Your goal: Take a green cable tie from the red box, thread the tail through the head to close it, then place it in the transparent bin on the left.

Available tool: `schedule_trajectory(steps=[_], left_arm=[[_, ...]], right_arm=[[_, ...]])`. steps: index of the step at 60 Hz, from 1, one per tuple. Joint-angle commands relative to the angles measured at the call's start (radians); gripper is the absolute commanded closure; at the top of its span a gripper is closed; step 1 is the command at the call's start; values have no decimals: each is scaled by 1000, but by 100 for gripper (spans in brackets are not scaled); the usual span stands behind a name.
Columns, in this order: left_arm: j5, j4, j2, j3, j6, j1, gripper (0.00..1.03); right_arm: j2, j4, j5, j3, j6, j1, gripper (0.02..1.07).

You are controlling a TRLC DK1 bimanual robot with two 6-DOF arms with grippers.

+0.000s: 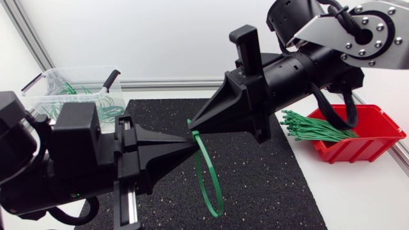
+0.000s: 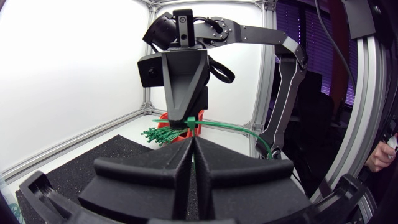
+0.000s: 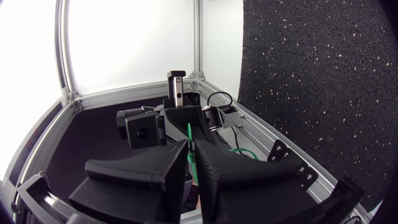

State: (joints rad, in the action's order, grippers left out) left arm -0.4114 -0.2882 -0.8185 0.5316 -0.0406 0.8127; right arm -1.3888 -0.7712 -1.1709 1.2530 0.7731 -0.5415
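Note:
A green cable tie (image 1: 209,182), closed into a loop, hangs over the black mat (image 1: 268,185) at mid-table. My left gripper (image 1: 192,144) comes in from the left and is shut on the top of the loop. My right gripper (image 1: 192,122) meets it tip to tip from the upper right, shut on the tie's tail end. In the right wrist view the green strip (image 3: 189,140) runs from between my fingers to the left gripper (image 3: 186,121). The red box (image 1: 377,137) with loose green ties (image 1: 313,128) stands at the right. The transparent bin (image 1: 51,86) is at the far left.
The transparent bin holds several closed green ties (image 1: 105,108). A metal frame rail (image 1: 166,84) runs along the table's back edge. Beside the mat, the white tabletop (image 1: 358,198) lies in front of the red box.

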Motion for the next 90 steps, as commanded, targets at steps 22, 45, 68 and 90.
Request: schedule_trajectory(steps=[22,45,68,90], left_arm=[[-4,-6,1,-30,117,9,100],[161,57,39,-10,146,230,100],[134,70,-30,16,140,31,100],[63,96,-219,119,205,-458,100]], right_arm=[[36,-34,2,-21,-87,-5,101],[-70,4,47,0,-87,32,101],[86,-17,51,-55,-113,21,63],[79,147,522,-224,-383,55,6]])
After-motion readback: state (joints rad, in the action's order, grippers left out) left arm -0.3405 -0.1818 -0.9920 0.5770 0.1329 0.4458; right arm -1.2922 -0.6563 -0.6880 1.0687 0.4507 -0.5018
